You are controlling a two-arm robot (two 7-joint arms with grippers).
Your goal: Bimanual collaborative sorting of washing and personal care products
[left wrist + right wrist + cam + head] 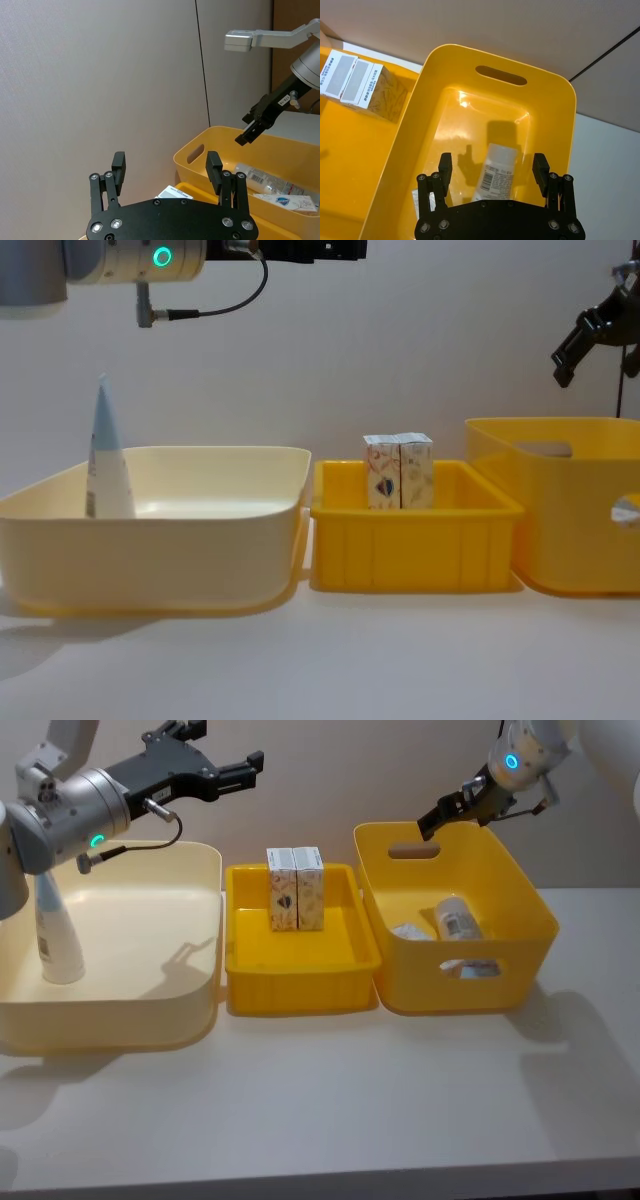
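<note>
The left gripper [235, 770] hangs high above the cream tub [150, 1010], its fingers spread apart and empty. The right gripper [432, 823] hovers over the deep yellow tub [520, 955], also open and holding nothing. One squeeze tube [55, 935] stands upright in the cream tub, two patterned cartons [296, 888] stand side by side in the middle yellow tray [300, 990], and another tube [457, 918] lies inside the deep tub.

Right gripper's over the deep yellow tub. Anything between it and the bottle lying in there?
Nothing visible. The right gripper hangs open above the deep yellow tub, and the bottle lies on the tub floor directly beneath it; the tub is open-topped.
</note>
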